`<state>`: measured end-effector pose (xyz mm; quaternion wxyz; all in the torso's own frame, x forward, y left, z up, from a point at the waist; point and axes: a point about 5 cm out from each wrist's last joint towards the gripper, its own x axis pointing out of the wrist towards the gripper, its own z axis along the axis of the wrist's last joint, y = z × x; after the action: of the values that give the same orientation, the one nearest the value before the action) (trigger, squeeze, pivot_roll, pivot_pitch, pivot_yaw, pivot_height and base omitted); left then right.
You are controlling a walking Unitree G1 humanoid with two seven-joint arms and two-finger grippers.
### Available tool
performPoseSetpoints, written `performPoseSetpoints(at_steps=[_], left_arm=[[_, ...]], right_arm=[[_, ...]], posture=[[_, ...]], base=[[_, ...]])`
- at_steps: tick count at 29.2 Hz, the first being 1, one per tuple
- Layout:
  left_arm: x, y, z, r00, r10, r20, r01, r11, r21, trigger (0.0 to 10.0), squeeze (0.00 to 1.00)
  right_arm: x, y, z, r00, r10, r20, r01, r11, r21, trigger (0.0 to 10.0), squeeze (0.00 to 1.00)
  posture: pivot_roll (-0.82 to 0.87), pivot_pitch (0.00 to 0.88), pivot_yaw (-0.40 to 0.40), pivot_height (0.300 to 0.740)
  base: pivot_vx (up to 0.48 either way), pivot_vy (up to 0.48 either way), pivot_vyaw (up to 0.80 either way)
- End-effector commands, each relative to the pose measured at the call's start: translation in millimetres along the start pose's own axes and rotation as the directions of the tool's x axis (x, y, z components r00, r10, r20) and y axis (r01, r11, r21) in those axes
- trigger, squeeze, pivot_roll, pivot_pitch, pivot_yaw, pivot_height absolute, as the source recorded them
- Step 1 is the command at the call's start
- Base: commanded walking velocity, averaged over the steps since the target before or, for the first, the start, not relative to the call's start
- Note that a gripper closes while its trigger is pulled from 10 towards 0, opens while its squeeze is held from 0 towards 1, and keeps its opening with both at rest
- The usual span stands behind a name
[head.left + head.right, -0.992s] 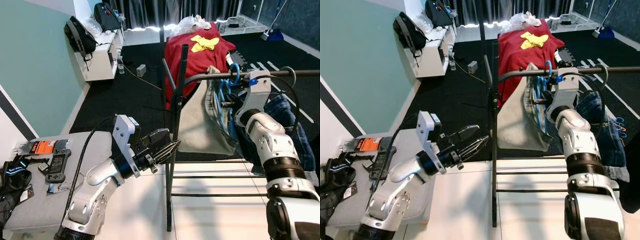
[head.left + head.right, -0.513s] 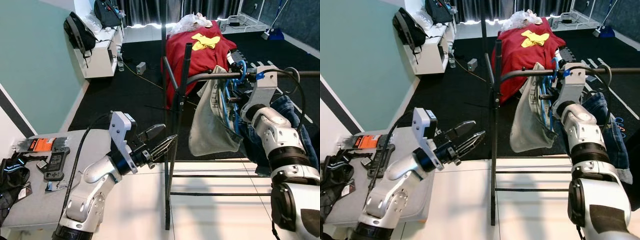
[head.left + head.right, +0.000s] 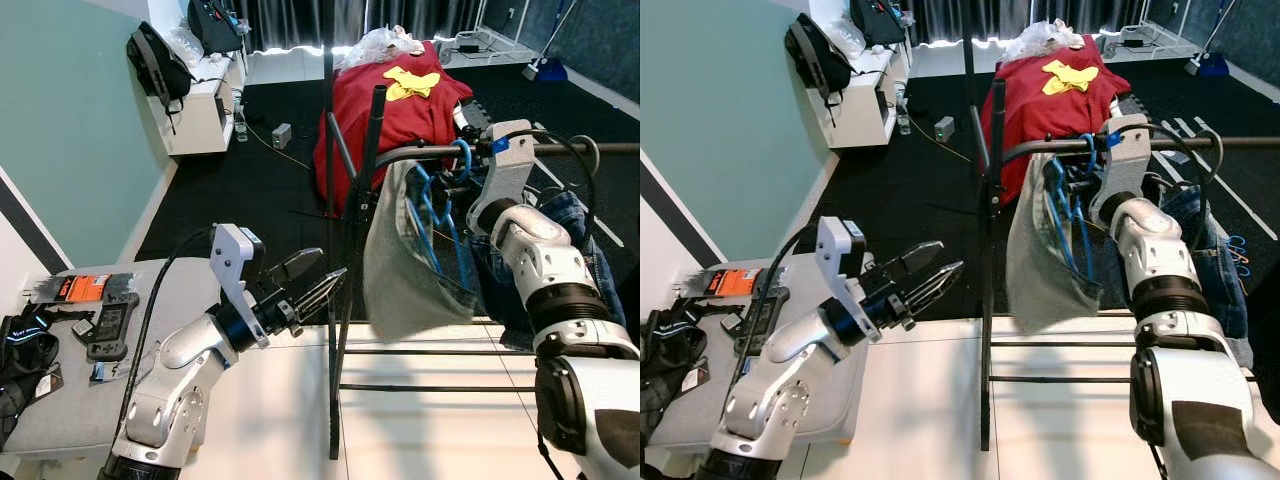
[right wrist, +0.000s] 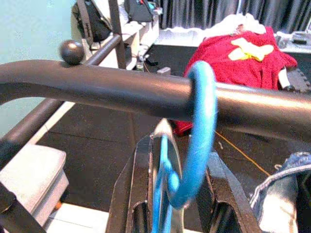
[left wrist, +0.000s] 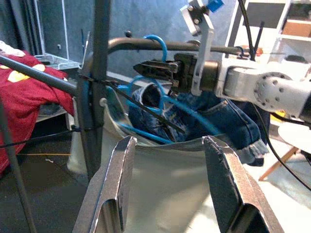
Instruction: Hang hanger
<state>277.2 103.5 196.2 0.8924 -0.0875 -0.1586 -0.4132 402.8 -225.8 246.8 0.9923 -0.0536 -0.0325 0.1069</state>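
Note:
A blue hanger carrying a grey garment has its hook over the black rail of the clothes rack. My right gripper sits just under the rail, open around the hanger's neck; the left wrist view shows its black fingers there. My left gripper is open and holds nothing. It hovers low, left of the rack's upright post, pointing at the garment. Folds of cloth hide the hanger's lower bar.
Blue jeans hang over the rack behind my right arm. A red blanket lies beyond. The rack's low cross bars cross the white floor. A grey pad with small items is at left, a white shelf at the far left.
My right gripper has moved the hanger left along the rail, and the grey garment has swung toward the upright post. The left gripper stays open and has drifted slightly left.

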Motion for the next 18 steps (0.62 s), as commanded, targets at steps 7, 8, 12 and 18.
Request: performPoseSetpoints(at_steps=[7, 8, 12, 18], left_arm=[[-6.0, 14.6, -3.8, 0.987, 0.156, -0.029, -0.156, 0.988, 0.014, 10.0, 0.0], [-6.0, 14.6, -3.8, 0.987, 0.156, -0.029, -0.156, 0.988, 0.014, 10.0, 0.0], [-22.6, 40.2, -6.1, 0.915, 0.401, -0.047, -0.403, 0.914, -0.039, 10.0, 0.0], [-28.3, 53.6, -5.8, 0.847, 0.527, -0.063, -0.529, 0.848, -0.017, 10.0, 0.0]], right_arm=[[-13.8, 19.3, 7.1, 0.998, 0.034, 0.061, -0.028, 0.996, -0.087, 10.0, 0.0], [-13.8, 19.3, 7.1, 0.998, 0.034, 0.061, -0.028, 0.996, -0.087, 10.0, 0.0], [-44.3, 76.3, 30.1, 0.979, 0.037, 0.2, -0.012, 0.992, -0.126, 10.0, 0.0], [-62.3, 103.5, 35.6, 0.93, -0.066, 0.361, 0.092, 0.994, -0.055, 10.0, 0.0]], posture=[[-0.05, 0.059, 0.014, 0.74], [-0.05, 0.059, 0.014, 0.74], [-0.03, 0.047, 0.025, 0.74], [-0.04, 0.046, 0.02, 0.74]], base=[[0.0, 0.0, 0.0], [0.0, 0.0, 0.0], [0.0, 0.0, 0.0], [0.0, 0.0, 0.0]])
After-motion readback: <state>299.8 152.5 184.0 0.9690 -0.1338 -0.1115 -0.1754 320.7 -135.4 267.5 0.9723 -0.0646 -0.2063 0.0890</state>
